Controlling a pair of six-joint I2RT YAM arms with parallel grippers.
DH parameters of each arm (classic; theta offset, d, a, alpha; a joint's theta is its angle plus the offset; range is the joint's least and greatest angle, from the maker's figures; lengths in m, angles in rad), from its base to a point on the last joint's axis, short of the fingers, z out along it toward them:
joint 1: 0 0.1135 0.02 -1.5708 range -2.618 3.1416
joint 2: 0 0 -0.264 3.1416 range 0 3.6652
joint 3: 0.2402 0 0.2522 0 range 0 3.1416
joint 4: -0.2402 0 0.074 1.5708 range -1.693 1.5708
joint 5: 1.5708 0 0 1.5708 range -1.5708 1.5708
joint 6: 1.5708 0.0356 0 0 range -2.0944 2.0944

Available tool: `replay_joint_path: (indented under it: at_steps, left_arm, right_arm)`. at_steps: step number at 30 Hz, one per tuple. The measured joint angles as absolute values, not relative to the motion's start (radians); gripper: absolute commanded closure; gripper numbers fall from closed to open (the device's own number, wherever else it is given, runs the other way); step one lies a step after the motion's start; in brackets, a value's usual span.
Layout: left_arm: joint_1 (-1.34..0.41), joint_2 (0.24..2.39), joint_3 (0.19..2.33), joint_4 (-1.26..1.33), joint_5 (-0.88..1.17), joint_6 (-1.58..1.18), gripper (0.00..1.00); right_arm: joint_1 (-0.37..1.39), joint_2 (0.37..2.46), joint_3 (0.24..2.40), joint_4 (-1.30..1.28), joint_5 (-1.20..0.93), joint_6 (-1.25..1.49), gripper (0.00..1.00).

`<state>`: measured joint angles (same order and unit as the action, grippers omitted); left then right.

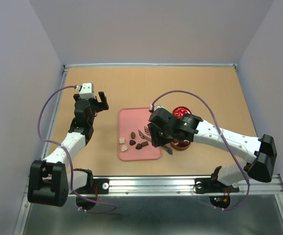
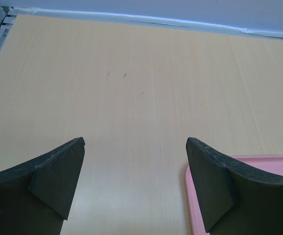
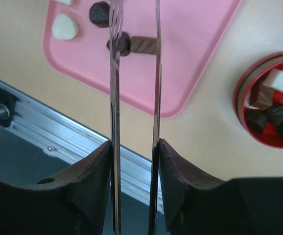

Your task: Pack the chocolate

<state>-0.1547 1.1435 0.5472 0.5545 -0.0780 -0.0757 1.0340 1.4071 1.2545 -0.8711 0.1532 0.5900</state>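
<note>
On the table (image 1: 205, 88), top view: six or so pieces of chocolate (image 1: 132, 142) lay loose in the near left part of the tray (image 1: 127, 113). The right gripper (image 1: 155, 136), clamped on tongs (image 1: 144, 133), hung over the tray's right half, so the pieces lay to its left, near the tong tips. The left gripper (image 1: 102, 100) stood well apart from them, off the tray. The tin (image 1: 180, 145), just right of the tray, was mostly hidden under the right arm.

Left wrist view: the left gripper (image 2: 135, 142) was wide apart and empty over bare table (image 2: 131, 73); only a corner of the tray (image 2: 191, 196) showed.

Right wrist view: the right gripper (image 3: 134, 147) pinched both blades of the tongs (image 3: 114, 73), which ran straight ahead, a gap between them. A round dark piece (image 3: 124, 44) lay at the left tip. A brown bar (image 3: 144, 45) touched it, its long axis across the blades. The open tin (image 3: 239, 93), to the right, held several pieces (image 3: 271, 115). The right arm appeared the better placed.
</note>
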Motion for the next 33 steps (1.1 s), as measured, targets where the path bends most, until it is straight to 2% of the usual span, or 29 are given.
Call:
replay_joint_path:
  at_steps: [7,33]
  left_arm:
    - [-0.155,1.143,0.547,0.554,-0.077,-0.076,0.04]
    - [-0.155,1.143,0.547,0.554,-0.076,-0.076,0.04]
  right_arm:
    - [1.093,1.407,1.229,-0.855,0.126,0.630,0.53]
    - [1.093,1.407,1.151,-0.856,0.132,0.678,0.51]
